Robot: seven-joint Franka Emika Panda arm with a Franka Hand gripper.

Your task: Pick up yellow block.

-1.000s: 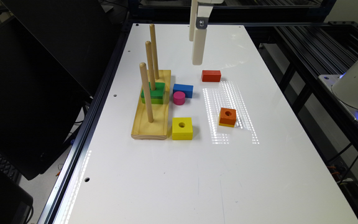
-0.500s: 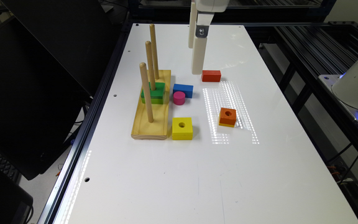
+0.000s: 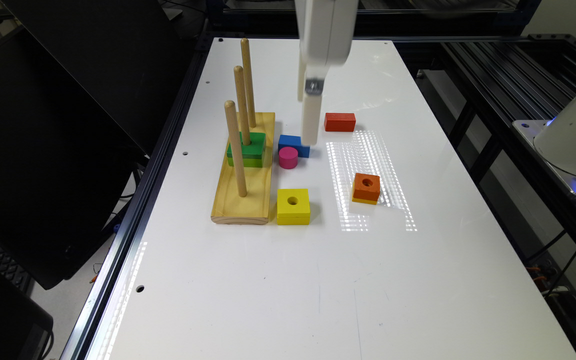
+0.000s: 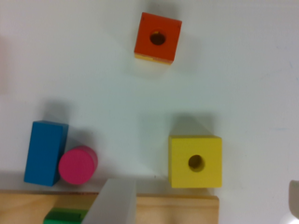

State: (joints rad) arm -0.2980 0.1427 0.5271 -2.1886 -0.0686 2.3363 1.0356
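White table [image 3: 268,280], bright yellow block [image 3: 293,206] with round top hole, tool [image 4: 201,210] spread wide

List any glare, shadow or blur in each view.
Exterior view: a striped patch of glare on the table around the orange block. Wrist view: the yellow block is sharp and casts a soft shadow; a blurred pale finger crosses the wooden base.

In the exterior view the tool [image 3: 310,135] covers part of the blue block [image 3: 290,144], and its two fingers can be told apart. In the wrist view the wooden base [image 4: 177,210] and the green block [image 4: 65,216] are cut by the picture's edge, and one finger [image 4: 114,203] is blurred.
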